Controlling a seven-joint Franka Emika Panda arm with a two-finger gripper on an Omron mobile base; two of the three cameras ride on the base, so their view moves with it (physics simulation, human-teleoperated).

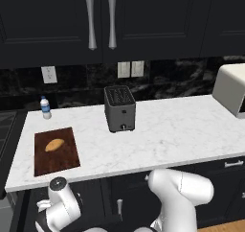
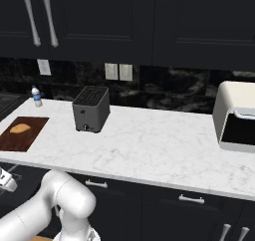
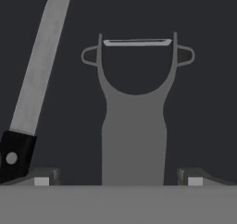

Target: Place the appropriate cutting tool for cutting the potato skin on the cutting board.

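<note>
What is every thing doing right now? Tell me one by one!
gripper: open, fingertips either side of the peeler's handle, not squeezing it.
peeler: lying flat on a dark surface, not picked up.
knife: lying beside the peeler, untouched.
potato: resting on the cutting board.
cutting board: flat on the counter, no tool on it.
toaster: upright, slots empty.
water bottle: standing, cap on.

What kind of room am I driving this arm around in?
A rendered home kitchen, it seems: white marble counter under dark cabinets, a grey two-slot toaster, and a reddish-brown wooden cutting board holding a tan potato.
</note>
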